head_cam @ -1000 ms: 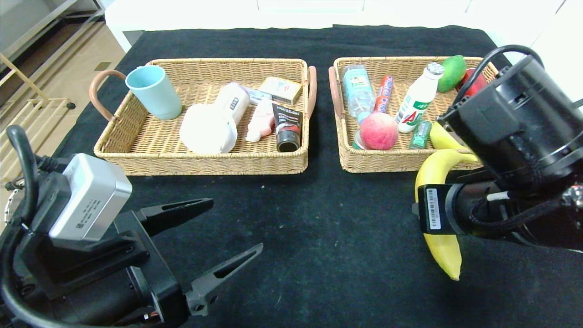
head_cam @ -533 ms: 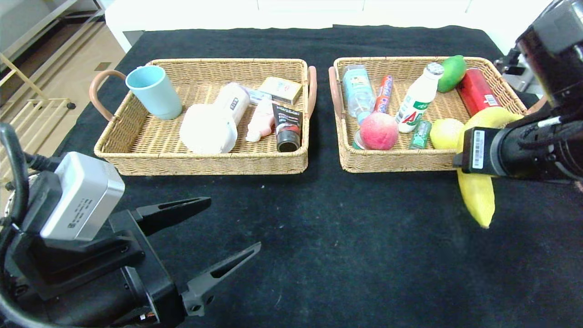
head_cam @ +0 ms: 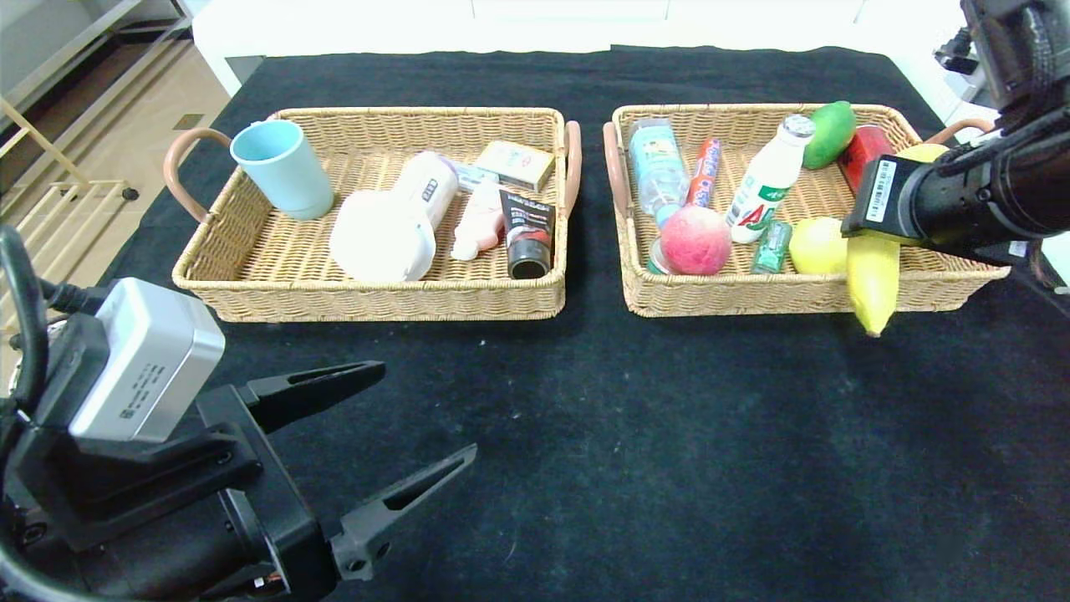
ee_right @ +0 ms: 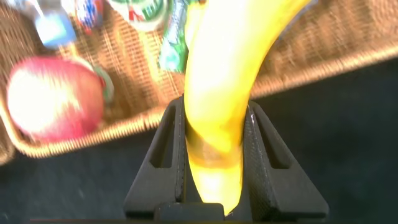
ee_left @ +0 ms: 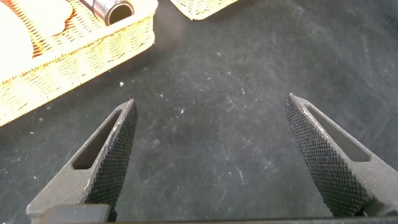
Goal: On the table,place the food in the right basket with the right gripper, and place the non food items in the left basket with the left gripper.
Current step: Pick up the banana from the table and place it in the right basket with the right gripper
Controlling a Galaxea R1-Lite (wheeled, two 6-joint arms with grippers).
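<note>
Yellow curved banana (head_cam: pixel 873 272) hangs over the near wall of the right woven wicker basket (head_cam: pixel 736 294), pinched between the right gripper's (ee_right: pixel 216 163) closed jaws.
Held by its middle, its tip dangles outside the rim, so it likely needs carrying farther in before release. Beside the pink peach (head_cam: pixel 695 241), room remains. The left gripper (head_cam: pixel 380 443) waits near the black cloth table (head_cam: pixel 602 435), jaws spread wide and empty.
</note>
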